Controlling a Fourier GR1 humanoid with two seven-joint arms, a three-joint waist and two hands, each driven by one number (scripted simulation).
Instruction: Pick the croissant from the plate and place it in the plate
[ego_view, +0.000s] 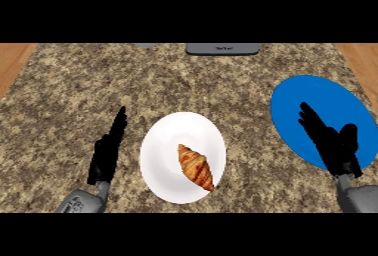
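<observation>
Fingers (308, 117) of right robot hand (337, 146) stretch straight over blue plate (310, 90).

Left robot hand (104, 156) edge-on, fingers straight. Right robot hand (336, 147) flat, fingers straight, thumb spread.

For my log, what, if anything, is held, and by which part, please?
Nothing: left robot hand and right robot hand are open, croissant untouched on white plate.

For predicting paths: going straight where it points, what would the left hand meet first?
Likely nothing: the left hand points along open counter, passing beside the white plate; height unclear.
</observation>
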